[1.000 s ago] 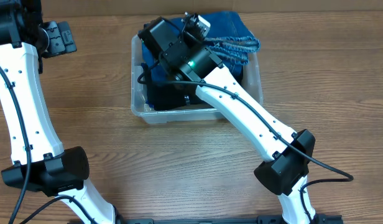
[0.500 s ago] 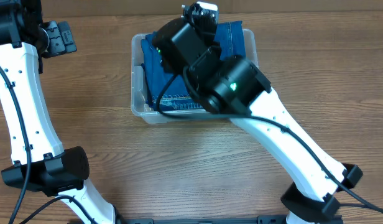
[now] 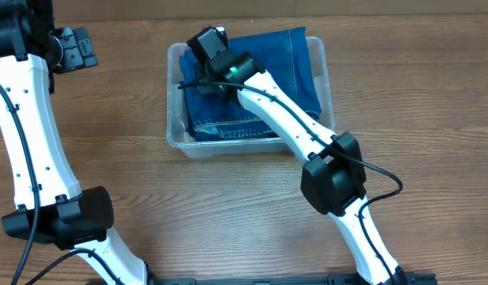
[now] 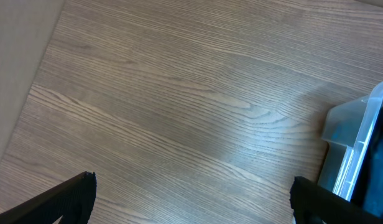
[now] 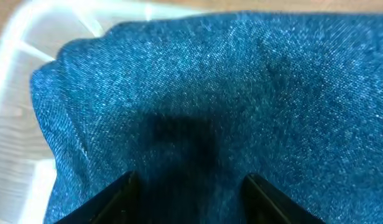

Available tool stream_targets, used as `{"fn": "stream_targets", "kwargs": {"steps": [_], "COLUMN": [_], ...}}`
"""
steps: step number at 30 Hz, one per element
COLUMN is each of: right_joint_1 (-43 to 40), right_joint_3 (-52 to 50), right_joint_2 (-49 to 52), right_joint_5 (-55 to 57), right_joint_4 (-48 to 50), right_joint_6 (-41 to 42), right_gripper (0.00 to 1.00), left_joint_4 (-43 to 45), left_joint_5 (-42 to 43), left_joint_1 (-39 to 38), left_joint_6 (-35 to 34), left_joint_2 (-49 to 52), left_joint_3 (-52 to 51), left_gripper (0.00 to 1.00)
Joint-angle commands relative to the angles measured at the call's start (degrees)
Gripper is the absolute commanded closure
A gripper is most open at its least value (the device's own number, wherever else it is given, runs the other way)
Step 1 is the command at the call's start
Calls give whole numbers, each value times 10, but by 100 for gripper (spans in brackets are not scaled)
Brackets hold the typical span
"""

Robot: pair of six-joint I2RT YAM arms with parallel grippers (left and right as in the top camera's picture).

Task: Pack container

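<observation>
The clear plastic container (image 3: 174,119) sits at the top middle of the table. Folded blue jeans (image 3: 287,71) lie inside it and fill most of it. My right gripper (image 3: 206,49) is over the container's back left part, just above the jeans. In the right wrist view its fingers (image 5: 188,193) are open with denim (image 5: 241,93) between and below them, gripping nothing. The container's white rim (image 5: 30,37) shows at the left. My left gripper (image 3: 74,49) is at the far left, open and empty over bare table (image 4: 191,199). The container's corner (image 4: 359,137) shows at the right there.
The wooden table (image 3: 402,119) extends on all sides of the container. The right arm (image 3: 284,119) reaches across the container from the front. The left arm (image 3: 30,127) stands along the table's left side.
The jeans went from bunched at the container's back right to lying spread flat inside it. My right gripper let go and moved to the back left. The left arm has not moved.
</observation>
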Motion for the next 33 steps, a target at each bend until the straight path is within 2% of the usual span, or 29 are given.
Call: {"fn": "stream_targets", "kwargs": {"steps": [1,4,7,11,17,24,27,31,33], "right_joint_1": [1,0,-10,-62,-160,-170,-170,-170,-171], "right_joint_3": [2,4,4,4,3,2,-29,-146,-170], "right_joint_2": [43,10,-75,-146,-106,-27,-24,-24,-24], "right_joint_5": [-41,-27,14,26,-39,-65,-65,-65,-65], "right_joint_4": [-28,-33,-35,-29,-24,-72,-65,4,16], "right_joint_6": [-13,-28,-29,-43,-43,-38,-36,-36,-36], "right_gripper": [36,35,33,31,31,32,32,31,31], "left_joint_4": [-1,-1,-1,-2,-1,-1,-1,-1,-1], "left_joint_5": [-7,-7,-7,-7,-7,-7,-7,-7,-7], "left_joint_1": [2,2,2,2,2,2,2,2,2], "left_joint_6": [0,0,0,0,0,0,0,0,0], "left_joint_2": [6,6,6,6,6,6,6,6,6], "left_joint_3": [-2,-2,-2,-2,-2,-2,-2,-2,-2], "left_gripper": [0,0,0,0,0,0,0,0,0]}}
